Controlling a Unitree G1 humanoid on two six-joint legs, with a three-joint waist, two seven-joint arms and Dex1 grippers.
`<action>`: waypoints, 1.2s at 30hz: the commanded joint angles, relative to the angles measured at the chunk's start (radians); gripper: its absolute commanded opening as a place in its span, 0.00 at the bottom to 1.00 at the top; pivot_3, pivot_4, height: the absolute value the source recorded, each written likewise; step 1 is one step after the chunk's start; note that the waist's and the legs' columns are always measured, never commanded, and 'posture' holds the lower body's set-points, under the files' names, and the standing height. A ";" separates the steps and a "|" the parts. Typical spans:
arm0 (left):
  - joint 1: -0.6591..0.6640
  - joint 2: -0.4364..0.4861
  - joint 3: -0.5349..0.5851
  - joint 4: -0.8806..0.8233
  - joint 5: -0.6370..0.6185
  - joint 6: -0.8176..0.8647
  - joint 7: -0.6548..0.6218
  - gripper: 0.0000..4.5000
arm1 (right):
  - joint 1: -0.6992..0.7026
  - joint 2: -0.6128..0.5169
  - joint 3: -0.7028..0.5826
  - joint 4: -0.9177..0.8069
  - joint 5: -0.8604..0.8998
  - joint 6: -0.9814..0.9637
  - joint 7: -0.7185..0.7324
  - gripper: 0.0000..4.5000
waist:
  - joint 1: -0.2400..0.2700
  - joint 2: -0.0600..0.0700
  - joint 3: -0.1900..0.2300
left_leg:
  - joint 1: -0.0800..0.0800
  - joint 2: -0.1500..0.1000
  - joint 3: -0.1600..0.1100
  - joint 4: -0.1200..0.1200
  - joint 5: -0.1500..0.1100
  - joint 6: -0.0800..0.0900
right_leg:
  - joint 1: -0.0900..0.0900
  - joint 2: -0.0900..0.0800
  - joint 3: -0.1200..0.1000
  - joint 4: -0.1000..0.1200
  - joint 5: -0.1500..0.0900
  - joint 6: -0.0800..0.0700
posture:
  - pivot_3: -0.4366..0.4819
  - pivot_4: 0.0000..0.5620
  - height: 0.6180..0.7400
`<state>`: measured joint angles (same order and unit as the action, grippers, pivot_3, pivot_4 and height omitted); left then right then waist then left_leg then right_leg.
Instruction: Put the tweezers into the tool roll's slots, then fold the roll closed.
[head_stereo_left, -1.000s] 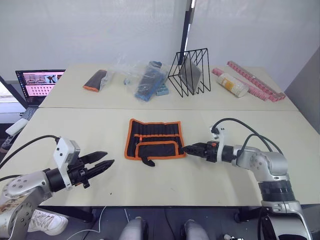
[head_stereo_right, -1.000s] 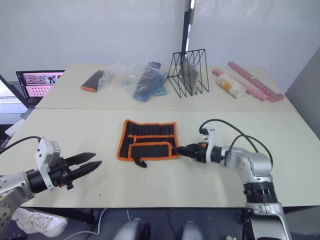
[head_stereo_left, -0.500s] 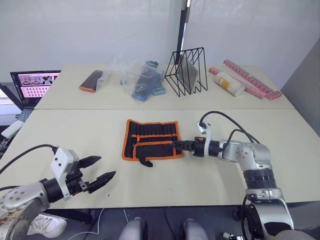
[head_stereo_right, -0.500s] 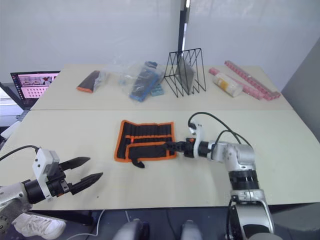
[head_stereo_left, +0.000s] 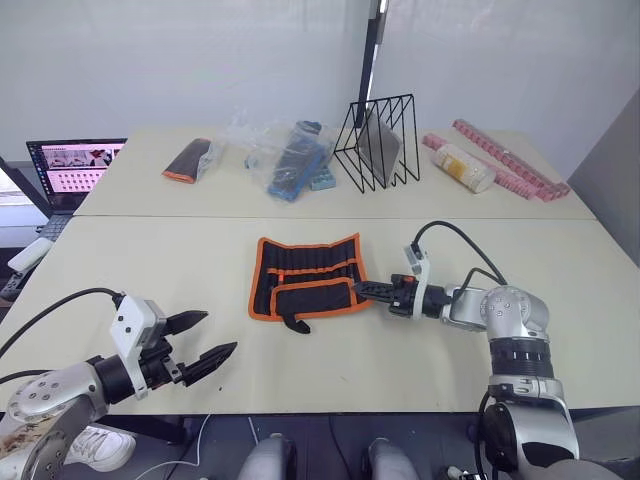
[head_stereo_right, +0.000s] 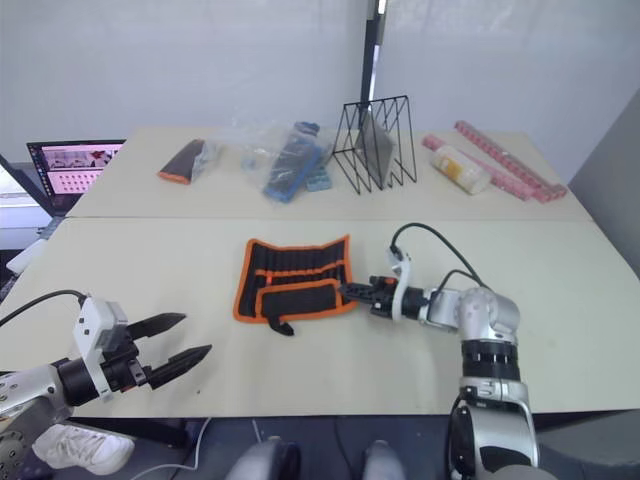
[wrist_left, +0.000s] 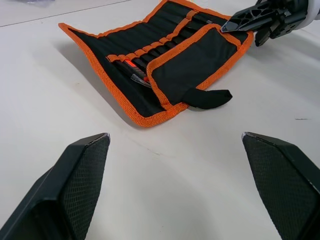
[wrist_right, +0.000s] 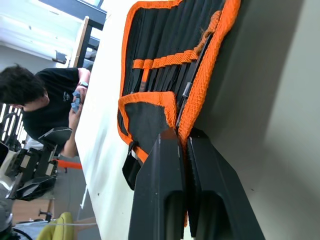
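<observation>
Orange trim marks the tool roll (head_stereo_left: 305, 281) mid-desk, my right gripper (head_stereo_left: 362, 290) at its right edge. From the right wrist, fingers pinch that trimmed edge, tweezers (wrist_right: 192, 75) slotted. Left gripper (wrist_left: 175, 185) gapes empty near the front edge. I'd fold leftward slowly, keeping my pinch.

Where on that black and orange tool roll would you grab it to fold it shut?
Probably the orange-trimmed right edge of the tool roll, coming in low from the robot's right. The roll lies flat and open, so only a thin border offers anything to pinch. The right tool is already shut on that edge, which lifts slightly off the table. The left tool hangs open, apart.
</observation>
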<state>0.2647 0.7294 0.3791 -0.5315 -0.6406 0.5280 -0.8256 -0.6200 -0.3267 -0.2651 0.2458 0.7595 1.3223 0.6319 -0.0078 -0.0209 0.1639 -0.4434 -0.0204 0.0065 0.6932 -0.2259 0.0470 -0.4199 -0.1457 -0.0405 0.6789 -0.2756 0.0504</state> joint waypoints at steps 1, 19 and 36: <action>-0.023 -0.002 -0.017 0.006 0.007 -0.021 -0.005 1.00 | 0.020 -0.035 -0.062 -0.073 0.045 0.020 -0.008 0.01 | 0.002 0.000 0.000 | 0.000 0.000 0.000 0.000 0.000 0.000 | 0.000 0.000 0.000 0.000 0.000 0.000 | 0.48 0.27 0.55; -0.070 -0.009 -0.100 0.046 0.050 -0.050 -0.022 1.00 | -0.091 -0.208 0.262 -0.280 -0.094 -0.057 -0.003 0.01 | -0.003 0.001 0.001 | -0.002 0.001 0.001 0.000 0.000 0.000 | -0.002 0.001 0.000 0.000 0.000 0.000 | 0.48 0.27 0.55; -0.036 -0.030 -0.117 0.025 0.072 -0.070 -0.006 1.00 | -0.177 -0.094 0.444 -0.284 -0.256 -0.093 -0.073 0.01 | -0.004 0.001 0.001 | -0.001 0.001 0.001 0.000 0.000 0.000 | -0.002 0.001 0.000 0.001 0.000 0.000 | 0.48 0.27 0.55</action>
<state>0.2302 0.7013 0.2580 -0.4740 -0.5700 0.4811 -0.8343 -0.7697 -0.4326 0.1861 -0.0224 0.5080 1.2313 0.5641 -0.0119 -0.0203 0.1646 -0.4449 -0.0196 0.0077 0.6936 -0.2258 0.0473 -0.4219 -0.1451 -0.0405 0.6802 -0.2755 0.0506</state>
